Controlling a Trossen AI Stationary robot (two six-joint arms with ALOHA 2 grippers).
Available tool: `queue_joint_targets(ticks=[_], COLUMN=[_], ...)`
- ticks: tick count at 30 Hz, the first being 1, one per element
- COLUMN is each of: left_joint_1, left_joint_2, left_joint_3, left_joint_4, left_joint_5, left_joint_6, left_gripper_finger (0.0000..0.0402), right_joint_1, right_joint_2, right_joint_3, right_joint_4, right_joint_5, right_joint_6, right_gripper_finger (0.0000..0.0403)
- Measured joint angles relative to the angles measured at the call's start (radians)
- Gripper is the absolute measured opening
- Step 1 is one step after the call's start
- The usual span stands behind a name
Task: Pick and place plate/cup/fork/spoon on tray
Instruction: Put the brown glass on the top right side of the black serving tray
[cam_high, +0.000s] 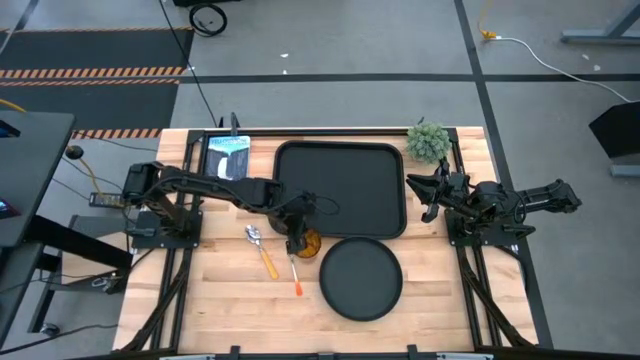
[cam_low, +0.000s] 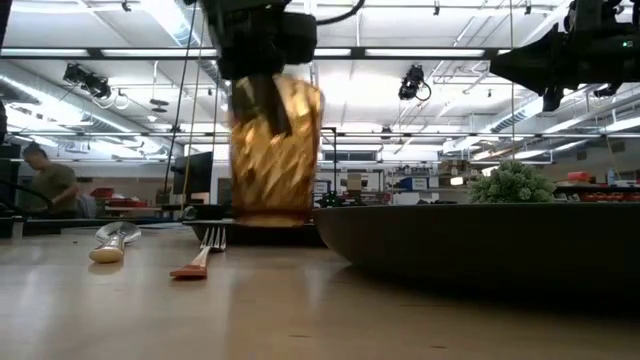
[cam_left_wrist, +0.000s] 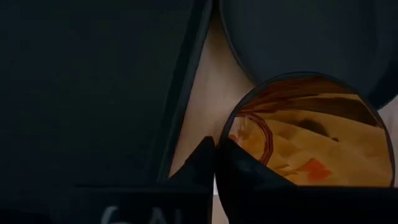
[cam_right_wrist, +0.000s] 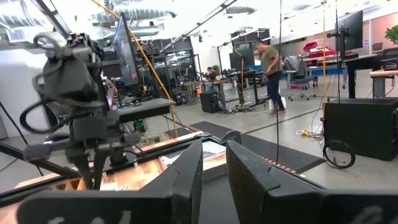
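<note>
The amber cup (cam_high: 310, 243) is in the air near the black tray (cam_high: 340, 190) and the round black plate (cam_high: 360, 280), with my left gripper (cam_high: 298, 240) shut on it. In the low view the cup (cam_low: 275, 150) is upright; its base is off the wood. The spoon (cam_high: 262, 250) and the fork (cam_high: 295, 275) lie flat on the table left of the plate. My right gripper (cam_high: 424, 196) is open and empty at the tray's right side. My left gripper pinches the cup's wall at the rim (cam_left_wrist: 219, 138), one finger (cam_left_wrist: 249, 177) inside the cup and one (cam_left_wrist: 198, 165) outside. The fingers come from above, pointing down, on the cup's left side. The cup stays upright below them.
A small green potted plant (cam_high: 428, 142) stands at the tray's far right corner. A blue and white packet (cam_high: 228, 155) lies left of the tray. Bare wood lies in front of the fork and spoon. A person (cam_low: 45, 185) is in the room behind the table.
</note>
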Motion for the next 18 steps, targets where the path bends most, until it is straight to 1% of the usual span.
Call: queue_joint_targets(ticks=[4, 8, 12, 15, 18], left_joint_1=[0.05, 0.152, 0.253, 0.315, 0.367], left_joint_2=[0.0, 0.052, 0.156, 0.257, 0.364], left_joint_3=[0.061, 0.129, 0.233, 0.344, 0.47], left_joint_4=[0.011, 0.036, 0.041, 0.043, 0.035], left_joint_5=[-0.046, -0.058, -0.059, -0.049, -0.013], left_joint_6=[0.037, 0.083, 0.142, 0.19, 0.22], left_gripper_finger=[0.0014, 0.0015, 0.0015, 0.0015, 0.0015], right_joint_1=[0.0, 0.0, 0.0, 0.0, 0.0], right_joint_2=[0.0, 0.0, 0.0, 0.0, 0.0], right_joint_3=[0.0, 0.0, 0.0, 0.0, 0.0], right_joint_4=[0.0, 0.0, 0.001, 0.001, 0.001], right_joint_5=[0.0, 0.0, 0.0, 0.0, 0.0], right_joint_6=[0.0, 0.0, 0.0, 0.0, 0.0], right_gripper_finger=[0.0078, 0.0078, 0.0078, 0.0078, 0.0078])
